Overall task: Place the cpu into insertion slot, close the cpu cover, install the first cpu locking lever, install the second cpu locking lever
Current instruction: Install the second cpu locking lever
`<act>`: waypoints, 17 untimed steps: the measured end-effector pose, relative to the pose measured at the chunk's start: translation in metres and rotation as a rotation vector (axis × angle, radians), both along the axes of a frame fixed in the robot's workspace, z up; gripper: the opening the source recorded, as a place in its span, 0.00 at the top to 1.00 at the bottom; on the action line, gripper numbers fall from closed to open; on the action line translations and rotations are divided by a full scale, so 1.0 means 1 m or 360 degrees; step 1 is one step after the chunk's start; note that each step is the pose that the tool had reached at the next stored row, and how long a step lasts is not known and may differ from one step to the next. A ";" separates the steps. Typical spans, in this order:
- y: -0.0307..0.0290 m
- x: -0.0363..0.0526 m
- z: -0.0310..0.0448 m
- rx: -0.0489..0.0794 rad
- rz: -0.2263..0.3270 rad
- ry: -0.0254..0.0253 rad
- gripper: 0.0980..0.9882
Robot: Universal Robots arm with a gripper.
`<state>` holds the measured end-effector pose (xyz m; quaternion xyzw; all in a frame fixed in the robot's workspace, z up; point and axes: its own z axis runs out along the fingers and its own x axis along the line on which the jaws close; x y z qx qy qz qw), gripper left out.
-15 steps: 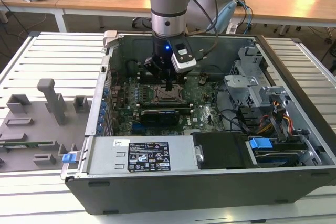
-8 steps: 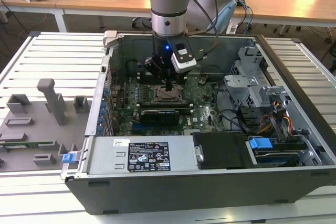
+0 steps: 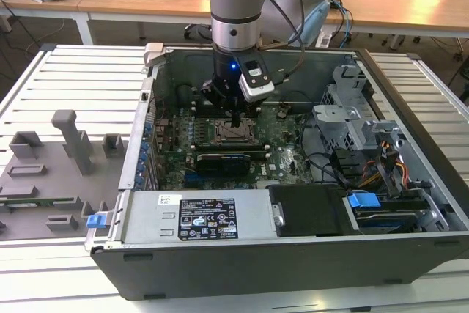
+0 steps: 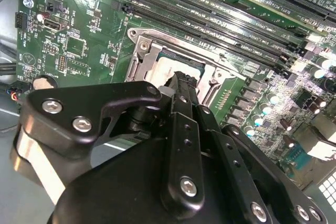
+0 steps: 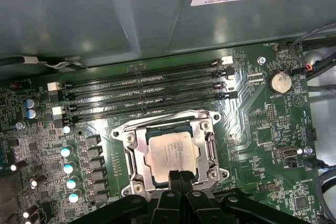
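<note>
The cpu [image 5: 169, 155] lies flat in the insertion slot [image 5: 212, 153], silvery top face up. Around it sits the cpu cover [image 5: 132, 153], a silvery frame that looks lowered over the chip's edges. My gripper [image 5: 179, 174] is shut with nothing between its fingers. Its joined tips sit at the chip's edge on the side nearest the arm, and I cannot tell whether they touch it. In the second wrist view the gripper [image 4: 181, 80] hides part of the cpu [image 4: 167, 67] and cover [image 4: 143, 52]. In the exterior view the gripper [image 3: 234, 118] hangs just over the slot [image 3: 231, 133] inside the computer case.
Long black memory slots [image 5: 147, 97] run beside the socket, with a coin battery [image 5: 279, 81] farther off. In the case are a black card [image 3: 223, 160], a power supply [image 3: 198, 216] and a drive cage [image 3: 353, 119]. A grey fixture tray [image 3: 51, 174] lies at the exterior view's left.
</note>
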<state>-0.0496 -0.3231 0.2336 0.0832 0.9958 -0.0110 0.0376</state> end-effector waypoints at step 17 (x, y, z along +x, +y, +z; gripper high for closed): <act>-0.0306 -0.0050 0.0115 0.0003 0.0000 -0.00001 0.99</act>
